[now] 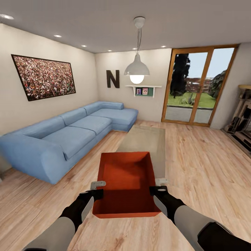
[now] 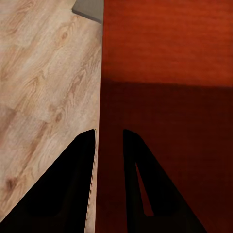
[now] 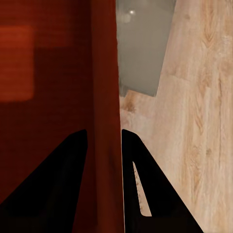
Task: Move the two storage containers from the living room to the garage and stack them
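One orange-red topless storage container [image 1: 127,177] hangs level between my two arms, above the living room's light wood floor [image 1: 195,167]. My left gripper [image 1: 98,194] is shut on its left wall near the front corner. In the left wrist view the gripper [image 2: 108,133] has one dark finger on each side of the thin wall of the container [image 2: 170,73]. My right gripper [image 1: 157,190] is shut on the right wall, and the right wrist view shows the gripper [image 3: 104,132] straddling the wall of the container [image 3: 48,73]. The second container and the garage are out of view.
A low grey coffee table [image 1: 144,139] lies just beyond and partly under the container. A long blue corner sofa [image 1: 69,136] lines the left wall. Glass patio doors [image 1: 195,87] stand at the back right, and a dark cabinet [image 1: 242,129] is at the right edge.
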